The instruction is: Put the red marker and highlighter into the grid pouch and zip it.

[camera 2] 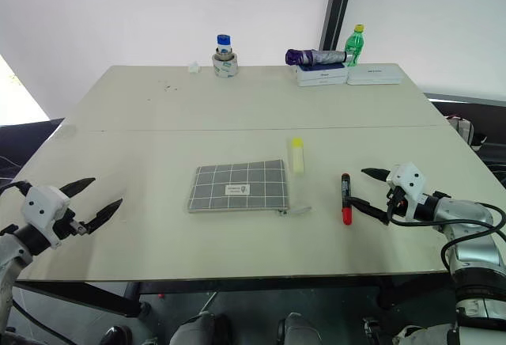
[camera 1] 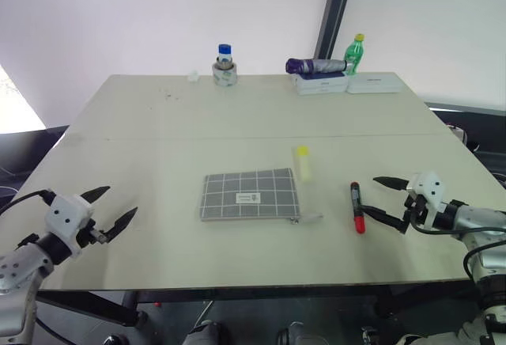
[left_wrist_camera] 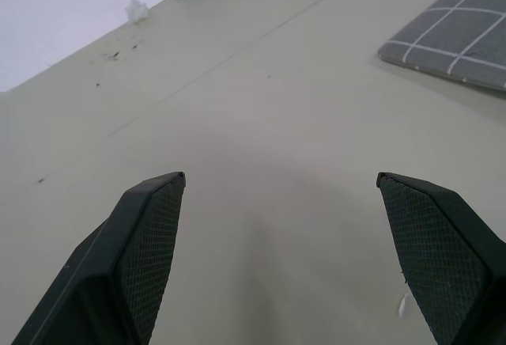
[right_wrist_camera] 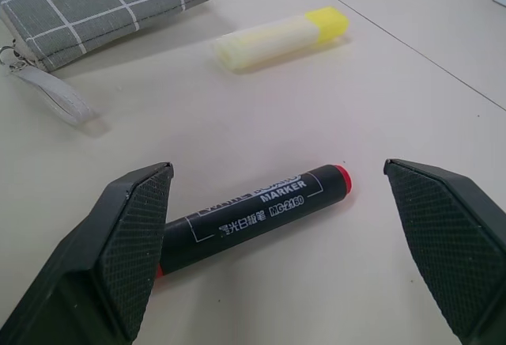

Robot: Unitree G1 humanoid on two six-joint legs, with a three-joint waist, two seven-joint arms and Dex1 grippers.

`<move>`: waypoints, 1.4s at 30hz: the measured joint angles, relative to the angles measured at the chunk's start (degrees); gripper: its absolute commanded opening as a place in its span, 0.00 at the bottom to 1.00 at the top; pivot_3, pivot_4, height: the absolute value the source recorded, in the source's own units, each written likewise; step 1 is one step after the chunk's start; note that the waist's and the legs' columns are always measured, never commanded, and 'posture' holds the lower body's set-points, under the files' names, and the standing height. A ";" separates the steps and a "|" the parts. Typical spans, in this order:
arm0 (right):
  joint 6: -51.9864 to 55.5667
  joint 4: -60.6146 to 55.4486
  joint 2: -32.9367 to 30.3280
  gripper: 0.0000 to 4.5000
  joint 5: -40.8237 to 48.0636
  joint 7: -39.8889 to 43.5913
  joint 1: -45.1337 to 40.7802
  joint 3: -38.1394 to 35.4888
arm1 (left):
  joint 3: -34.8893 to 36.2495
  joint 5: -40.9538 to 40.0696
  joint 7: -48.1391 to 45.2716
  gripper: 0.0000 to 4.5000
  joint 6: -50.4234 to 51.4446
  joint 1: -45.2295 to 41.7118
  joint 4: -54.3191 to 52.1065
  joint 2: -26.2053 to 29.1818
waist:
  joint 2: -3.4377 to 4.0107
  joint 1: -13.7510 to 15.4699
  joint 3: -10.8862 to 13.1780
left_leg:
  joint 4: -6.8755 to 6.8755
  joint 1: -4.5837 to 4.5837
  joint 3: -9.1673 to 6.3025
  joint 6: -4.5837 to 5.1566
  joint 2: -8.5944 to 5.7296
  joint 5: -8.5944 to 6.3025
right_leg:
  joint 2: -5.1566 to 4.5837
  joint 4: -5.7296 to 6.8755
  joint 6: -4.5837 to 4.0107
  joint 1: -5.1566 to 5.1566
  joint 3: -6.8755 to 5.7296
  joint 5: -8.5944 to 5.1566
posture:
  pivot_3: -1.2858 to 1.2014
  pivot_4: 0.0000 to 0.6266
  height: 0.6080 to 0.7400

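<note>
The grid pouch (camera 1: 251, 195) lies flat in the middle of the table, its zipper pull with a grey strap (camera 1: 307, 218) at its near right corner. The highlighter (camera 1: 303, 162) rests just beyond the pouch's right end. To the right of the pouch lies the red marker (camera 1: 356, 206), red cap toward the table's front edge. My right gripper (camera 1: 380, 196) stands open just right of the marker, low over the table, and the marker (right_wrist_camera: 253, 213) lies between its fingers in the right wrist view. My left gripper (camera 1: 109, 209) is open near the front left edge, holding nothing.
At the back of the table stand a tape roll with a blue-capped bottle (camera 1: 224, 66), a folded purple umbrella (camera 1: 316, 66) on white boxes (camera 1: 348, 84), and a green bottle (camera 1: 355, 53). The table's front edge (camera 1: 253, 286) is close to both grippers.
</note>
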 measured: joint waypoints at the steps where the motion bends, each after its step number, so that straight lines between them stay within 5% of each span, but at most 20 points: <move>1: 0.20 -0.13 0.02 0.98 0.02 0.02 0.02 0.00 | -0.10 1.07 0.37 0.91 -1.11 -0.21 0.75 0.39 | 0.00 0.00 0.00 | 0.00 0.00 0.00 0.00 0.00 0.00 | 0.00 0.00 0.00 0.00 0.00 0.00 | 0.52 0.24 1.00; 7: 1.07 -1.98 1.33 0.93 0.05 -0.07 0.06 0.35 | -1.57 4.51 0.32 0.91 -6.19 -1.56 3.53 2.32 | 0.01 0.00 0.00 | -0.03 0.00 0.01 -0.01 0.00 0.00 | -0.02 0.00 -0.01 -0.03 0.00 0.00 | 0.52 0.24 1.00; 10: 3.02 -3.69 2.42 0.69 0.70 -0.36 0.11 0.37 | -3.04 5.83 0.35 0.91 -8.69 -2.99 4.95 2.63 | 0.01 0.04 0.01 | -0.03 0.00 0.01 -0.01 0.00 0.00 | -0.02 0.00 -0.01 -0.03 0.00 0.00 | 0.52 0.24 1.00; 16: 6.37 -11.25 10.89 0.02 0.97 -4.27 -0.79 5.42 | -10.10 13.48 1.51 0.91 -19.39 -11.15 11.98 2.95 | 0.02 -0.02 0.00 | -0.07 -0.01 0.04 -0.02 0.00 0.02 | 0.01 0.00 0.01 -0.06 0.00 0.01 | 0.52 0.24 1.00; 28: -1.25 -3.20 16.97 0.02 -14.61 -19.25 -9.79 14.70 | -25.75 32.19 8.14 0.91 -48.49 -28.16 33.71 4.99 | 0.02 0.04 0.00 | -0.08 -0.06 0.27 -0.31 -0.02 0.21 | 0.22 0.00 0.03 -0.15 0.03 0.03 | 0.52 0.24 1.00; 42: -7.61 2.19 18.04 0.02 -24.41 -26.09 -13.68 20.56 | -36.14 47.35 21.21 0.91 -61.65 -39.95 45.75 5.83 | 0.04 0.32 0.00 | -0.05 -0.05 0.36 -0.32 -0.02 0.23 | 0.24 0.03 0.05 -0.14 0.06 0.02 | 0.52 0.24 1.00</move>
